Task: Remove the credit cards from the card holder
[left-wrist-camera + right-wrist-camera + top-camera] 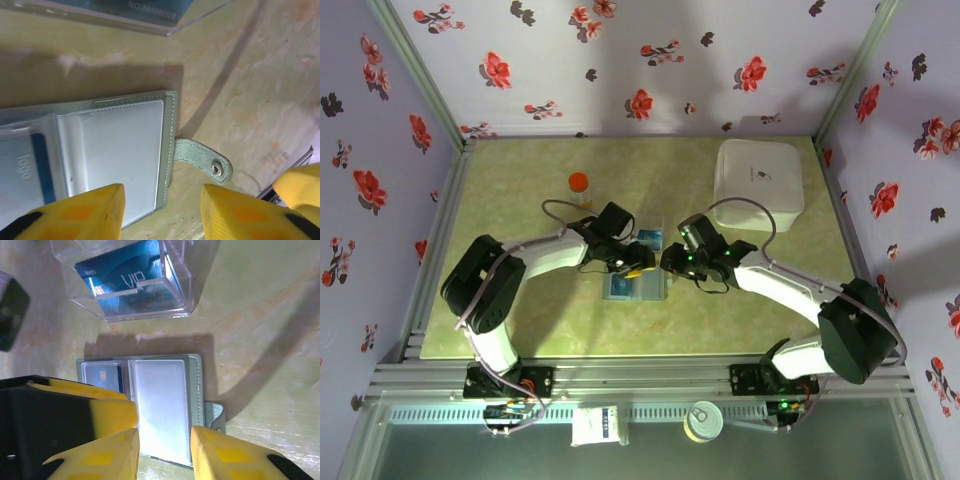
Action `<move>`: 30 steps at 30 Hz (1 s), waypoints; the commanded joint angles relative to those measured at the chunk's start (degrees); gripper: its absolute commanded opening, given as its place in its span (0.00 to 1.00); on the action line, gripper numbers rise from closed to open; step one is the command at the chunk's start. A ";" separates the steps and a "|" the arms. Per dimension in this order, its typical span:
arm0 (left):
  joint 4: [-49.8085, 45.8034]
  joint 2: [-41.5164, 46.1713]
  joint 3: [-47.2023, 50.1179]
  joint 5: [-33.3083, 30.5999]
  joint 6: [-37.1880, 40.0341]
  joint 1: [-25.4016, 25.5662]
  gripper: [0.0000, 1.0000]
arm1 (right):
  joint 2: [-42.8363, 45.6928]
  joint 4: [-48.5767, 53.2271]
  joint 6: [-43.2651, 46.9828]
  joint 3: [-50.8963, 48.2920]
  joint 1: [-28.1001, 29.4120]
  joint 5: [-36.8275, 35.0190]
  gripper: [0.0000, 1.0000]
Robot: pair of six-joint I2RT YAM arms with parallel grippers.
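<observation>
The grey-green card holder (632, 287) lies open and flat on the table between both grippers. In the right wrist view its right clear sleeve (162, 410) looks empty. A blue credit card (106, 377) sits in its left sleeve. The holder's snap strap (202, 157) sticks out to the side. My left gripper (162, 215) hovers open over the holder's edge, nothing between its yellow fingers. My right gripper (165, 455) is open above the empty sleeve. Another blue credit card (125, 280) marked VIP lies in a clear plastic box (180, 270) just beyond the holder.
A big white rounded box (758, 178) stands at the back right. A small orange-capped bottle (579, 185) stands at the back, left of centre. The two grippers are close together, the left one's yellow finger (95, 407) beside the right one's.
</observation>
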State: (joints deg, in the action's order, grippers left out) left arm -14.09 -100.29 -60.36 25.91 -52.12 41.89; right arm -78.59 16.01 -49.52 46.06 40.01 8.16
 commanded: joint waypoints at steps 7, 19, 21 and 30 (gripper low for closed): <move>-2.99 8.71 5.87 -2.42 2.91 -5.46 0.37 | -5.54 -3.45 0.10 2.86 1.69 3.55 0.31; -5.06 12.22 11.82 -1.74 5.14 -10.31 0.28 | -14.98 -7.93 -1.66 7.98 6.15 7.10 0.29; -5.17 11.84 11.95 -1.74 5.61 -10.34 0.26 | -16.11 -8.60 -2.05 8.45 6.69 7.21 0.29; -4.37 9.68 13.51 -2.01 6.50 -10.78 0.14 | -19.02 -9.24 -2.54 9.26 7.11 7.77 0.28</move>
State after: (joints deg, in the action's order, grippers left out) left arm -18.00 -89.43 -48.03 24.03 -47.22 31.57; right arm -96.75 7.46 -51.27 53.82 46.83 15.31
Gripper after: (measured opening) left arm 0.143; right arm 0.277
